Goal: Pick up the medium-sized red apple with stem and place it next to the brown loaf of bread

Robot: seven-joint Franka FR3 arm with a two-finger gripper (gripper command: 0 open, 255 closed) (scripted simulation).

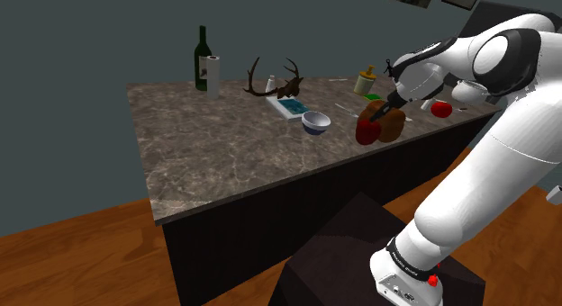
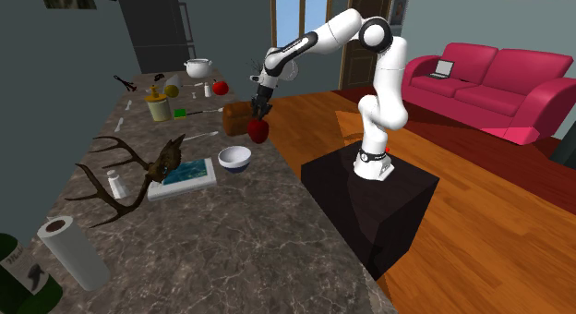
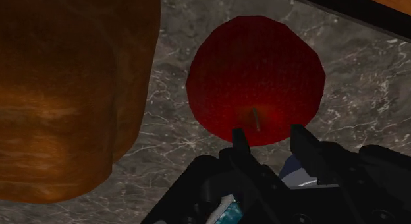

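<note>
Tutor: Stand (image 1: 342, 250) and white arm (image 1: 486, 169) are occupying the shoulder view's lower right. Beyond them the gripper (image 1: 385, 104) is hovering over the red apple (image 1: 367, 131), which is sitting on the marble counter (image 1: 225, 160) just beside the brown loaf (image 1: 393, 124), close to the counter's near edge.

Student: What is the step in hand asking for?

Tutor: By these frames, a clean withdrawal. Second exterior view: the green bottle is standing nearest. Farther along, the apple (image 2: 258, 129) is lying beside the loaf (image 2: 236, 118), at the edge facing the stand, with floor beyond. A white bowl (image 2: 234, 158) is sitting near it. Open room is lying overhead, so a straight rise is looking safest, while a sideways brush is risking a roll off the edge.

Student: And the hand?

Tutor: Wrist view: the fingers (image 3: 239, 142) are standing partly apart, gripping nothing. Their gap is narrower than the apple (image 3: 257, 64) beyond them, and the stem (image 3: 255, 118) is showing between them, untouched.
</note>
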